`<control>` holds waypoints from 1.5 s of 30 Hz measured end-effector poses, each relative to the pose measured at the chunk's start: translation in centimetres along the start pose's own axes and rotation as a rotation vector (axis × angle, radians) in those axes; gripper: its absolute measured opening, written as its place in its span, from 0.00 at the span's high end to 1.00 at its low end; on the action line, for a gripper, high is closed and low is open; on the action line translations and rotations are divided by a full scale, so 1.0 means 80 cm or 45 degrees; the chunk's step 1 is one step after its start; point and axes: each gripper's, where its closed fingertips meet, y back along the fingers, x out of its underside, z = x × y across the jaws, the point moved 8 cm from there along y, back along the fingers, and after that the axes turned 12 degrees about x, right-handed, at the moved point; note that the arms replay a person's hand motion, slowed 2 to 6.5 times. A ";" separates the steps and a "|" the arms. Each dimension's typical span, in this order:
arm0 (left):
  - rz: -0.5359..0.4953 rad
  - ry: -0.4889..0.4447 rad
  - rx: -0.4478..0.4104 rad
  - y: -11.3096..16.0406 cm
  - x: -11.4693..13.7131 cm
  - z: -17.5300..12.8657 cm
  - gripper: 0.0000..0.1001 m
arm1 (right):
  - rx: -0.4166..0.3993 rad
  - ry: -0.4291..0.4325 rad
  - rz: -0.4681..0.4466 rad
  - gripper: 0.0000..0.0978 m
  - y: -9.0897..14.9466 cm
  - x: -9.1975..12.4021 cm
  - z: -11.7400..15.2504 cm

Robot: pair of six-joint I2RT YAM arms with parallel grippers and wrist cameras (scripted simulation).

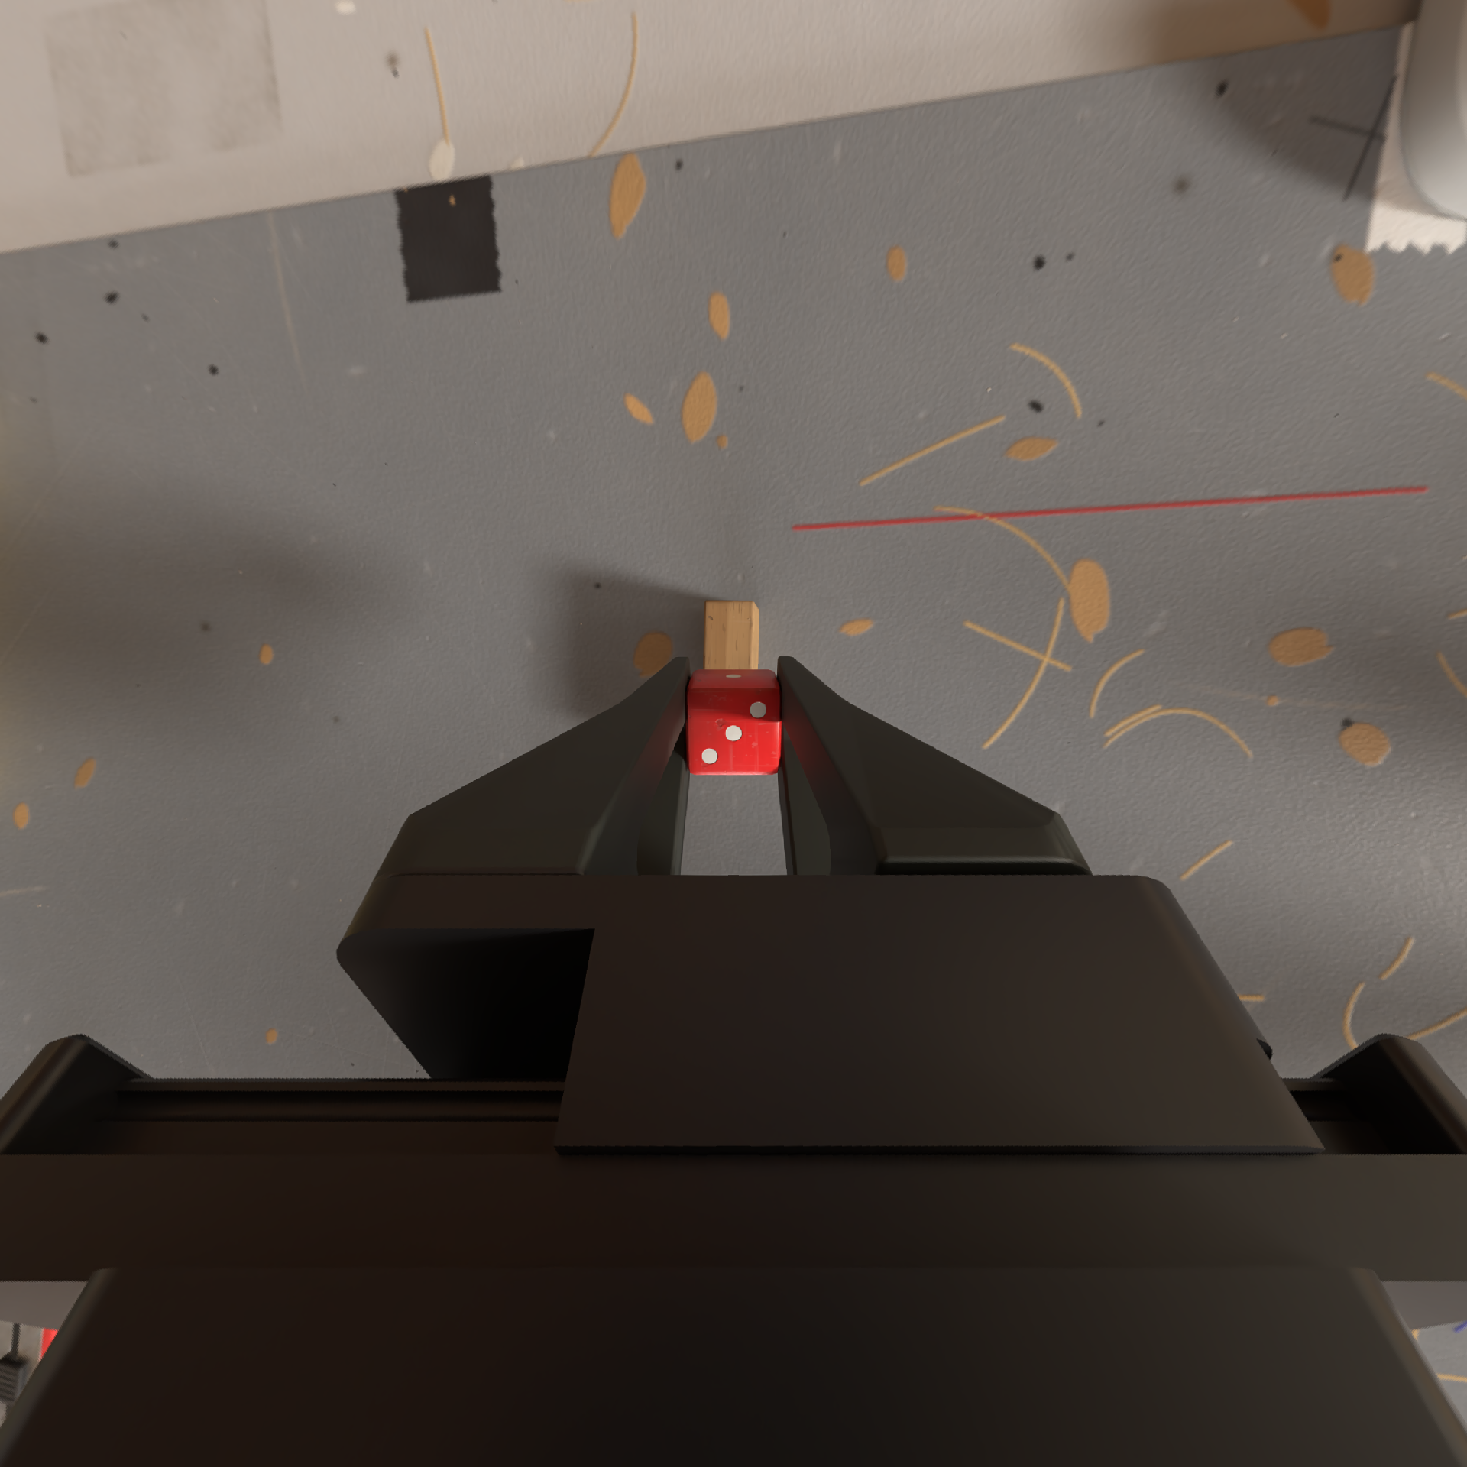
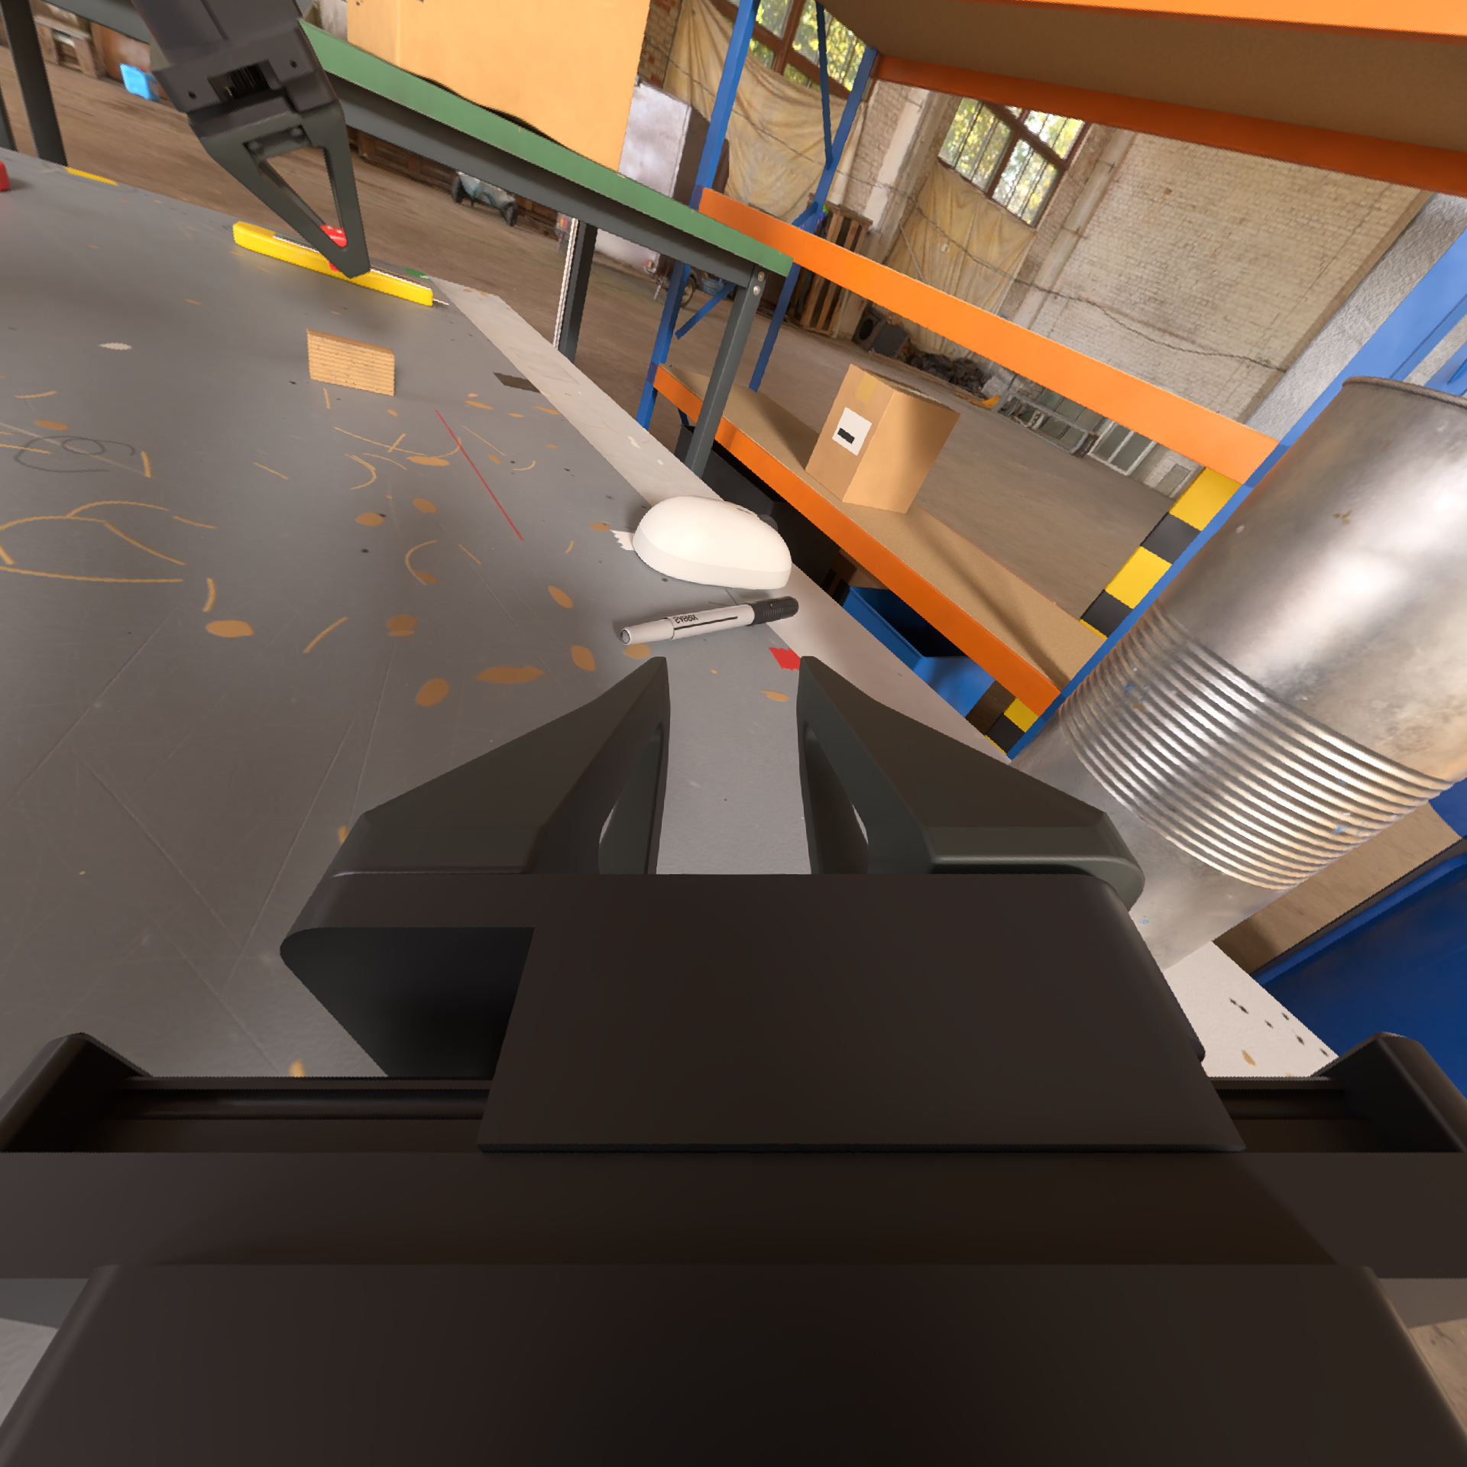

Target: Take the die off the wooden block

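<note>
My left gripper [image 1: 732, 665] is shut on a red die [image 1: 733, 726] with white pips, held between both fingers. The wooden block [image 1: 731, 635] lies on the grey table [image 1: 317, 476] straight below, partly hidden by the die. In the right wrist view the left gripper [image 2: 341, 248] holds the die [image 2: 333, 236] in the air, well above and beyond the wooden block [image 2: 351, 363]. The die is clear of the block. My right gripper [image 2: 730, 667] is open and empty, low over the table near its right edge.
A white computer mouse [image 2: 710, 544] and a marker pen [image 2: 706, 621] lie just ahead of my right gripper. A yellow bar [image 2: 270, 242] lies behind the left gripper. A metal can [image 2: 1310, 635] stands at the right. The table's pale far edge [image 1: 714, 71] runs beyond the block.
</note>
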 end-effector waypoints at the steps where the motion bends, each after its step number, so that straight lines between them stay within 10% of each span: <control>1: -0.018 -0.004 -0.005 0.004 -0.001 -0.002 0.82 | 0.000 0.000 0.000 0.72 0.000 0.000 0.000; 23: -0.374 -0.142 -0.071 0.087 -0.019 -0.079 0.82 | 0.000 0.001 -0.001 0.72 0.000 0.000 0.000; 45: -0.524 -0.372 0.114 0.107 -0.036 -0.188 0.82 | 0.002 0.009 -0.011 0.72 0.000 -0.004 -0.001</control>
